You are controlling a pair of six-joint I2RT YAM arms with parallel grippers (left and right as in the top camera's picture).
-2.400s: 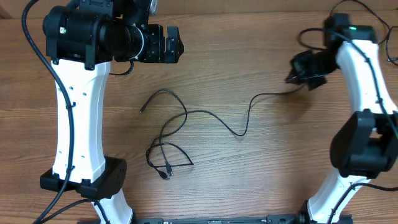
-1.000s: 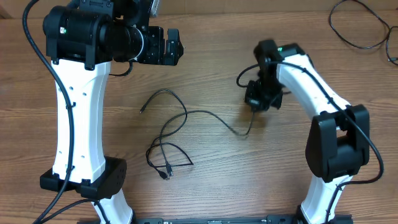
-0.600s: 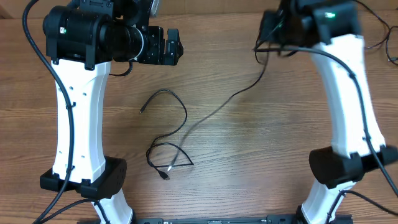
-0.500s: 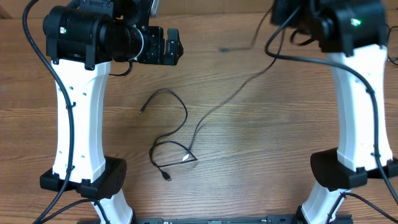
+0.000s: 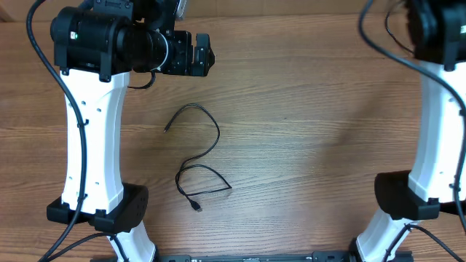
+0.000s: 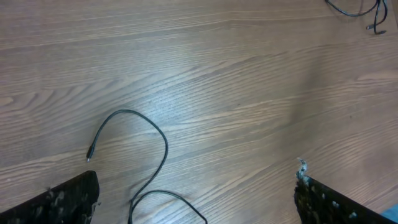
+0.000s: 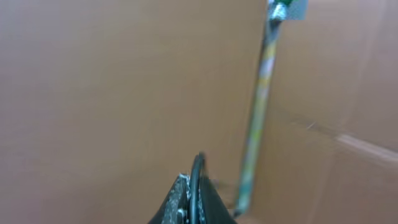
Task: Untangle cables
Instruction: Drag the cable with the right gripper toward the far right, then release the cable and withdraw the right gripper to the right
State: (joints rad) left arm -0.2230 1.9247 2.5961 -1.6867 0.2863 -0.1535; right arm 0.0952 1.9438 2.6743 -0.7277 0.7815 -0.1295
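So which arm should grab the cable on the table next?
Left. The left gripper is open and hovers near the cable on the table; the right gripper is shut on a second cable, its arm far off.

— Where has the right arm [image 5: 437,109] gone?
— It has swung from mid-frame up into the upper right corner of the overhead view, and its gripper is now past the edge.
— And the long cable [image 7: 198,169]?
— It is gone from the centre of the table [image 5: 306,145]. The wrist view shows a black strand pinched in the right gripper [image 7: 191,202].
— The remaining cable [image 5: 211,135]?
— Its lower loop has slid a little to the right.
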